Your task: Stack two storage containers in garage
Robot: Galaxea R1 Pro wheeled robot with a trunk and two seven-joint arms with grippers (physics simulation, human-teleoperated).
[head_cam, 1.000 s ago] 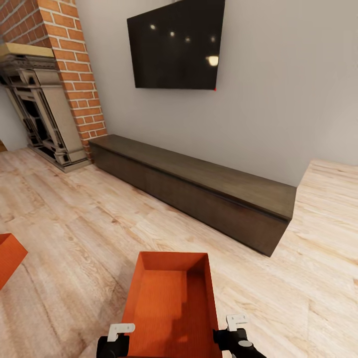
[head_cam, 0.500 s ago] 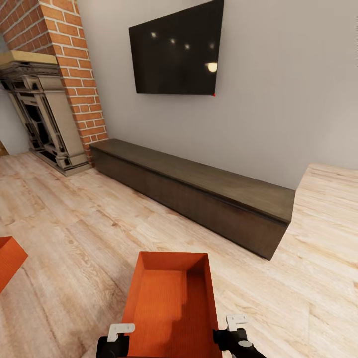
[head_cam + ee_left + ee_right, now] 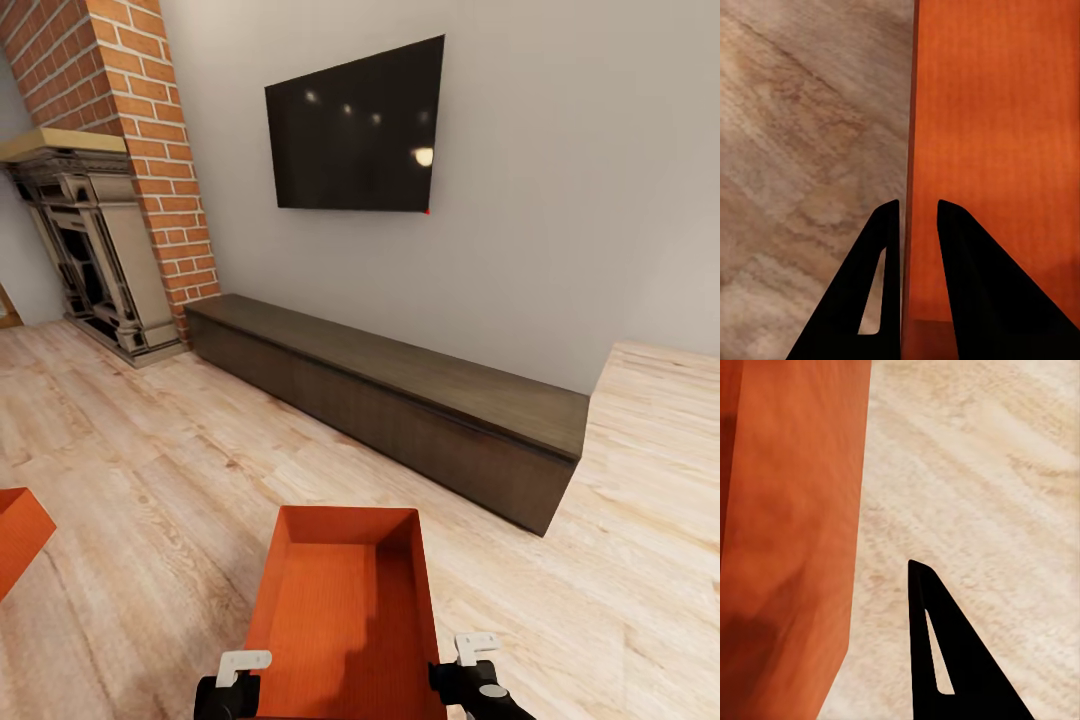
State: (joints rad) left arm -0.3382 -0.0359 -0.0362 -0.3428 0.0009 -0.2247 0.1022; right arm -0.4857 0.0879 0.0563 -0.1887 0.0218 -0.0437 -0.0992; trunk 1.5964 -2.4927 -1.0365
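So the biggest thing here is the wood floor, light planks running across the whole room, with a plain grey wall behind it. Against that wall sits a long, low, dark-brown cabinet, and a black TV hangs above it with a few ceiling lights reflected in the screen. Off to the left there's a red-brick chimney with an ornate fireplace at its foot. Closer in, right at the bottom middle of the head view, there's an orange tub, open on top, ribbed inside, long side pointing away from the robot, and it sits between the two grippers. A second orange tub pokes in at the left edge, on the floor and well apart from the first one. The left gripper has its two black fingers on either side of the tub's left wall, one inside and one outside, close together with just the wall in the gap, so it's pinching the rim. The right gripper sits just at the tub's right side; its wrist camera only catches one finger outside the wall over the planks, so I honestly can't tell if it's clamped or not.
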